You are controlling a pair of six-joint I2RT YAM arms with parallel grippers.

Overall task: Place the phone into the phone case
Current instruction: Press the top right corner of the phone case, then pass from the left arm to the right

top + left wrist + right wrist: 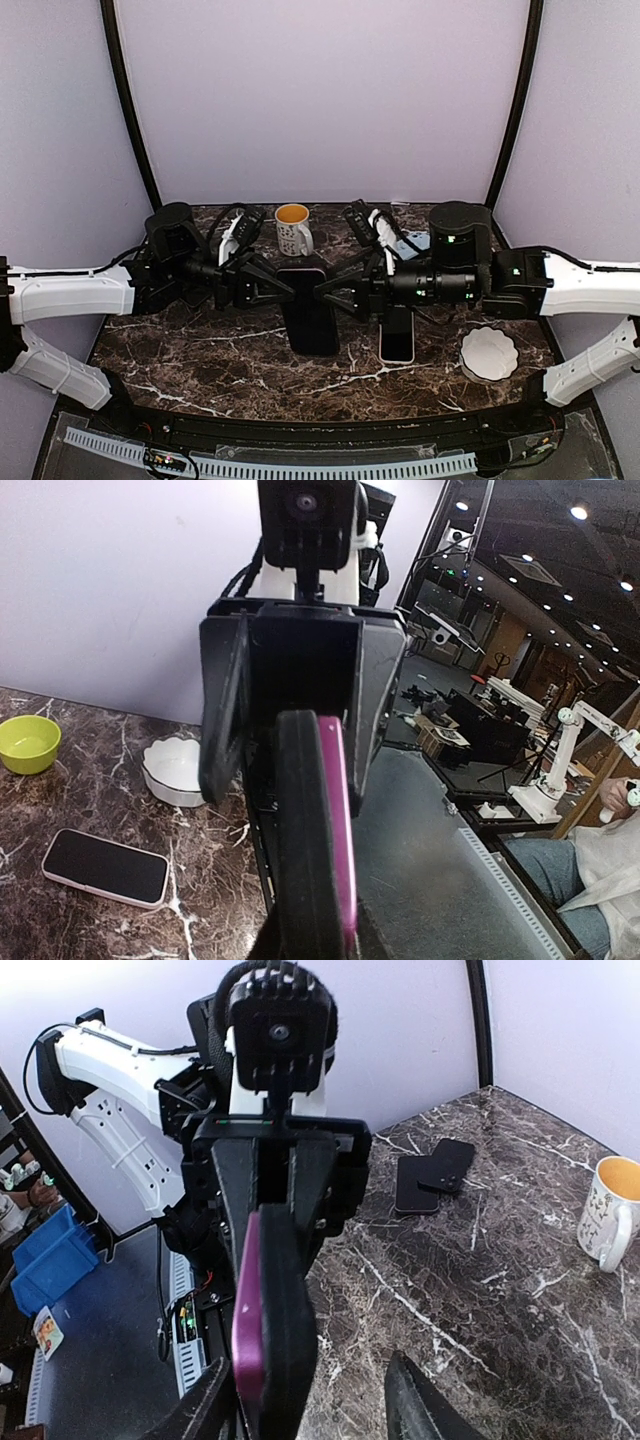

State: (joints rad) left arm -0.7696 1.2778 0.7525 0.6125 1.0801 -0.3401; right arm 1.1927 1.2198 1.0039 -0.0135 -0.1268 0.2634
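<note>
The phone [310,312] shows a dark screen from above and a purple side [338,830] in the wrist views. It is held on edge above the middle of the table. The black phone case [300,830] lies against its back, seen thick and black [290,1320] beside the purple strip [246,1310]. My left gripper [272,290] is shut on the pair from the left, clamping both faces [320,940]. My right gripper [335,292] straddles the other end, open [305,1380]. Its right finger [415,1405] stands clear of the case with marble showing between.
A second phone [397,335] with a pale rim lies flat right of centre, also seen in the left wrist view [105,867]. A white scalloped bowl [489,352] sits at the right and a mug [293,228] at the back. Two black flat pieces [432,1173] overlap at the left, and there is a green bowl [28,743].
</note>
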